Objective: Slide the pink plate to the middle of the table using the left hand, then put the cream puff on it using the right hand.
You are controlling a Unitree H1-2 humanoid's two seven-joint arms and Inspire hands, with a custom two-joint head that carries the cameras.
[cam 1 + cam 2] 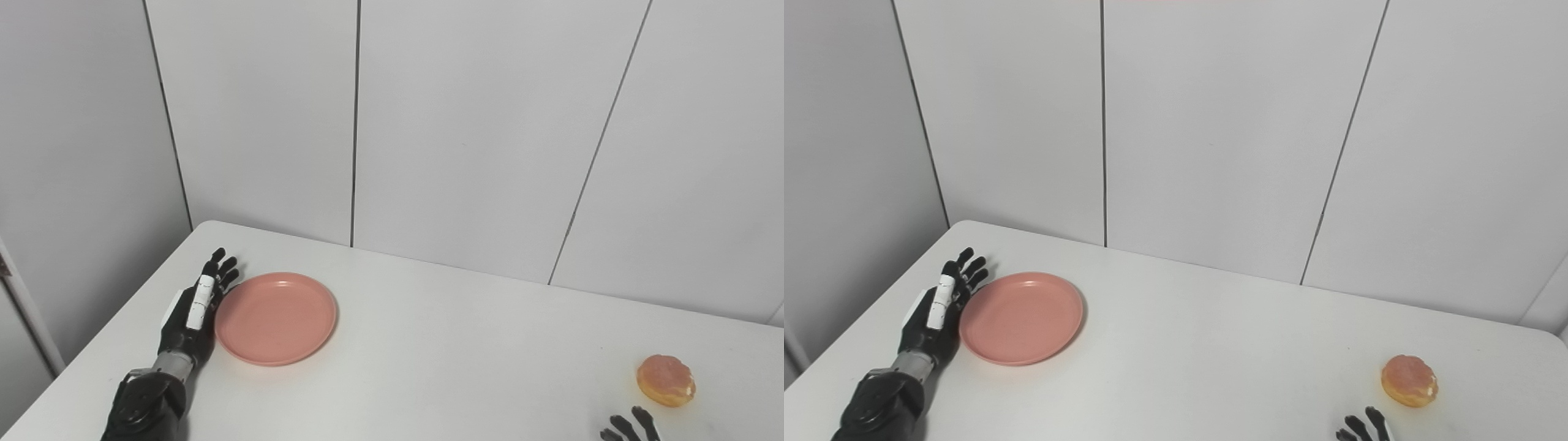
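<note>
Left hand (193,312): fingers spread, palm edge against round pink plastic plate (275,318).
Right hand (631,427): fingertips only; grip unclear.
Glazed cream puff (666,380): far right of plate.

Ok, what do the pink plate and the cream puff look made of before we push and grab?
Pink plate: probably plastic or melamine, an even matte colour with soft sheen at the rim. Cream puff: looks like baked dough, golden-brown with a glazed pinkish top; real or replica, I cannot tell.

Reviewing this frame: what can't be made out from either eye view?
- Right hand: the bottom edge cuts it off in both views; only fingers show, so open or shut is unclear.
- Left hand against the pink plate: actual contact with the rim can't be confirmed.
- Cream puff: too small for surface detail.
</note>
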